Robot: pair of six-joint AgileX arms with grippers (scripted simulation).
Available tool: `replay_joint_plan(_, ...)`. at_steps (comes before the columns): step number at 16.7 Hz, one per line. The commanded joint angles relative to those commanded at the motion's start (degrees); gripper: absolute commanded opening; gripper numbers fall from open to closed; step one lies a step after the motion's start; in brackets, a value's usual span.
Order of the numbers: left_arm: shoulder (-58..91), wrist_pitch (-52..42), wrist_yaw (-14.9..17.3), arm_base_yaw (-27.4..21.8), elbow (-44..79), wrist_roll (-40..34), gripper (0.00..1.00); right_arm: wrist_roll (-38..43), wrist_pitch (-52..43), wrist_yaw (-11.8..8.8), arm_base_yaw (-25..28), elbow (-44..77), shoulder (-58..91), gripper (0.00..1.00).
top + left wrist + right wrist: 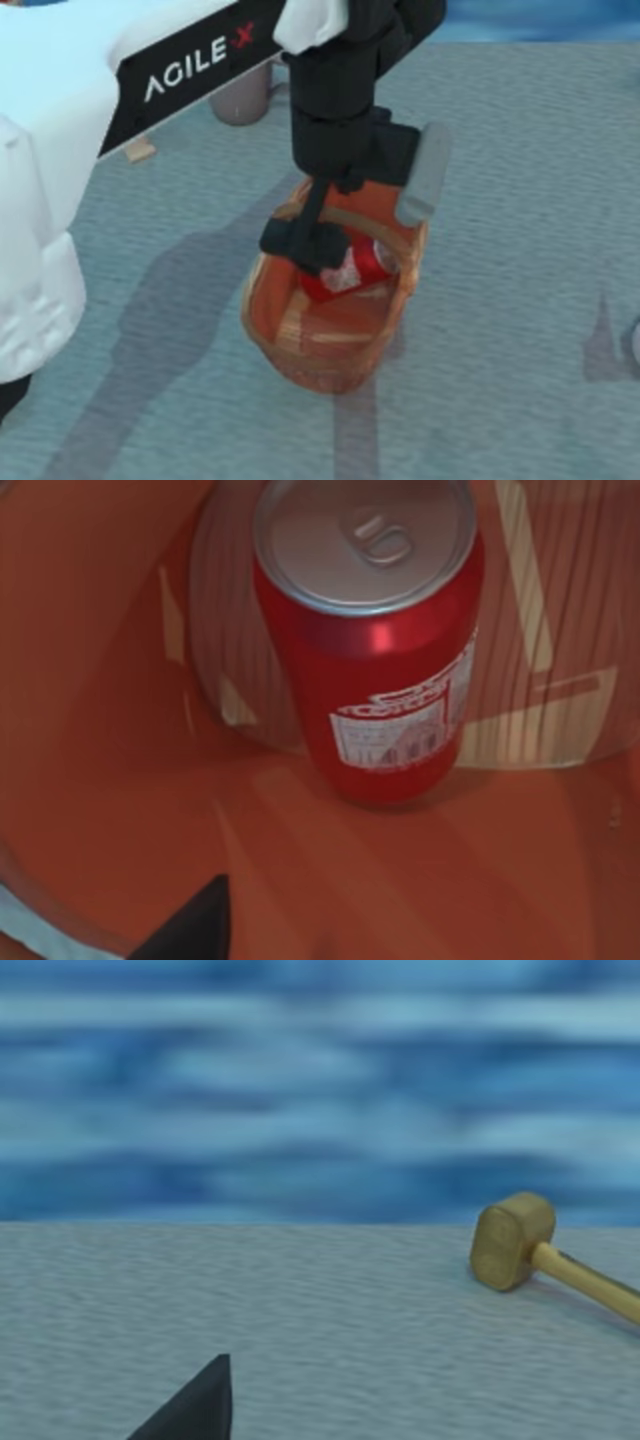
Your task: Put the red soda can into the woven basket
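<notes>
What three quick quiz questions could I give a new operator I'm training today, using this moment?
1. True or false: the red soda can lies inside the woven basket.
2. Which arm's claw is over the basket: A left, B right?
3. What tool lies on the table in the right wrist view?

Key: 1 true. 2 A, the left claw is at the can. 3 a wooden mallet.

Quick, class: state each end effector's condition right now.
Left end effector: over the woven basket, beside the red soda can; open or closed cannot be told.
Right end effector: empty, above the table near the wooden mallet; open or closed cannot be told.
</notes>
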Motion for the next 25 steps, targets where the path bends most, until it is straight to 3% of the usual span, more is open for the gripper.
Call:
replay_joint_plan(1,0.00,0.00,0.00,0.00,0.00,0.00,1.00,0.00,0.00,0.00,0.00,0.00,0.00,1.00)
replay_joint_plan(14,0.00,0.00,0.00,0.00,0.00,0.00,0.02,0.00,0.00,0.00,0.00,0.00,0.00,1.00)
replay_joint_plan(25,0.00,0.00,0.00,0.00,0.00,0.00,0.00,0.00,0.00,0.00,0.00,0.00,0.00,1.00)
